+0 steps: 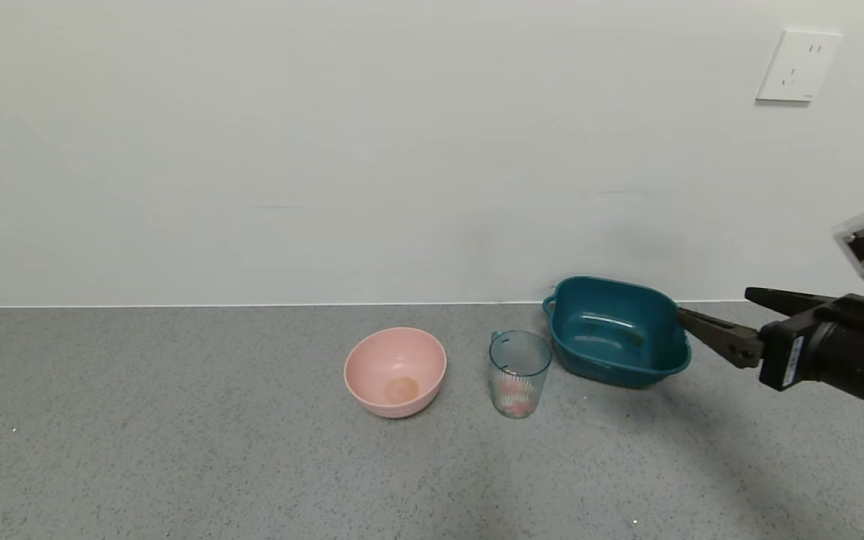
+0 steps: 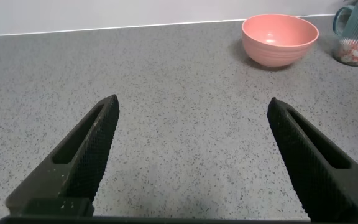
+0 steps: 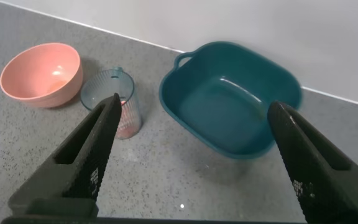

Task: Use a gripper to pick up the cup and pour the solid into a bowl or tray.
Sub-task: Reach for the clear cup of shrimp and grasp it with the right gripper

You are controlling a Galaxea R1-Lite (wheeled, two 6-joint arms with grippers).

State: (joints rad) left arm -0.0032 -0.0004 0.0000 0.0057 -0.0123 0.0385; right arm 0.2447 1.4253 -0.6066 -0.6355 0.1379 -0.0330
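Observation:
The ribbed blue-green cup [image 1: 520, 373] stands upright on the grey counter between a pink bowl and the dark teal tub [image 1: 616, 330]. The white and orange-red solid [image 1: 516, 401] lies in the cup's bottom. My right gripper [image 1: 717, 304] is open and empty, raised just right of the tub. In the right wrist view the right gripper [image 3: 193, 102] looks down on the cup [image 3: 107, 90], the solid [image 3: 128, 124] and the empty tub [image 3: 241, 81]. My left gripper [image 2: 192, 99] is open and empty over bare counter, out of the head view. It sees the cup [image 2: 355, 34] far off.
The round pink bowl [image 1: 395, 370] stands left of the cup and also shows in the left wrist view [image 2: 279, 38] and the right wrist view [image 3: 41, 73]. A white wall runs right behind the tub, with a socket [image 1: 798, 66] high on the right.

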